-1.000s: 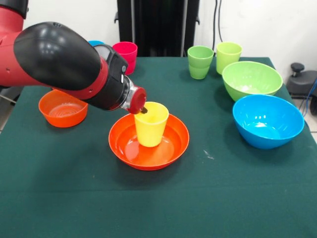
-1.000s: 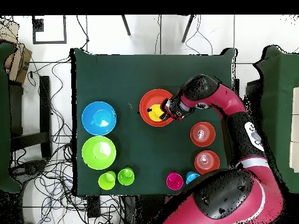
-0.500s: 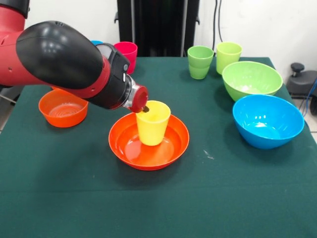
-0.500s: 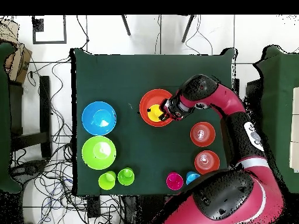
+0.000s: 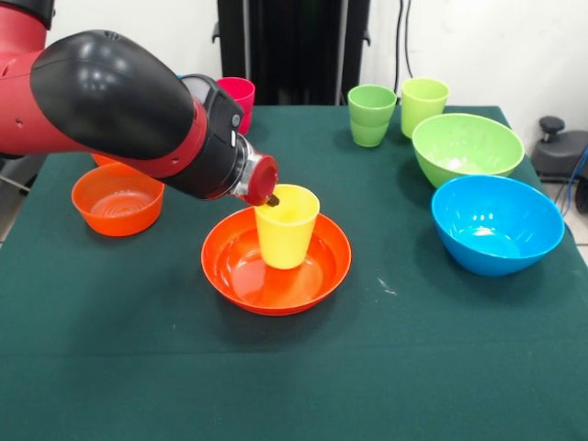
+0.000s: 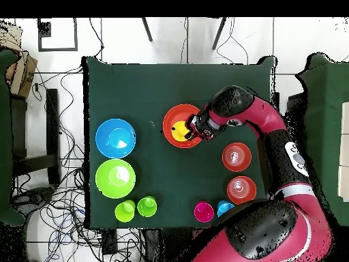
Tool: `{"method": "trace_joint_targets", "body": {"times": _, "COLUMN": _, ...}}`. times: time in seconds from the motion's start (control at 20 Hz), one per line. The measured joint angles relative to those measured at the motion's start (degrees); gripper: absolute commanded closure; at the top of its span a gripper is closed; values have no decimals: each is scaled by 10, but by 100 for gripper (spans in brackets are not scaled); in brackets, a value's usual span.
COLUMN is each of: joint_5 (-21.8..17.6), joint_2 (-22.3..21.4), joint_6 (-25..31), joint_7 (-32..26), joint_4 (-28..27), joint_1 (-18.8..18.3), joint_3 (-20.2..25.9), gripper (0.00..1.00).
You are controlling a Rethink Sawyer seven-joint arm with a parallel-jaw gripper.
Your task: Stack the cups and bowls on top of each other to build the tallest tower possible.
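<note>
Front view: end effector (image 5: 272, 198) at the yellow cup's (image 5: 286, 230) rim, inside the wide orange bowl (image 5: 276, 262); cannot tell its grip; counter (image 5: 294, 367) green.

Bright, even, diffuse light from above in both views. White glare spots on glossy black arm shell (image 5: 110, 87), on wet-looking inside of wide orange plastic bowl (image 5: 243, 276) and on large blue plastic bowl (image 5: 487, 230). Soft, short shadows under bowls on dark green tablecloth (image 5: 367, 367). Front view sharp throughout, no motion blur. Overhead view softer, less detail; small glints on two small orange bowls (image 6: 236, 157).
</note>
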Motion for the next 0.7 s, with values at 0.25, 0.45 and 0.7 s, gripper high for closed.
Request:
{"method": "trace_joint_targets", "body": {"times": 0.25, "joint_5": -1, "joint_2": 0, "joint_6": 0, "joint_7": 0, "joint_4": 0, "joint_1": 0, "joint_3": 8, "gripper": 0}}
{"method": "trace_joint_targets", "body": {"times": 0.45, "joint_5": -2, "joint_2": 0, "joint_6": -4, "joint_7": 0, "joint_4": 0, "joint_1": 0, "joint_3": 11, "gripper": 0}}
{"method": "trace_joint_targets", "body": {"times": 0.7, "joint_5": -3, "joint_2": 0, "joint_6": -12, "joint_7": 0, "joint_4": 0, "joint_1": 0, "joint_3": 14, "gripper": 0}}
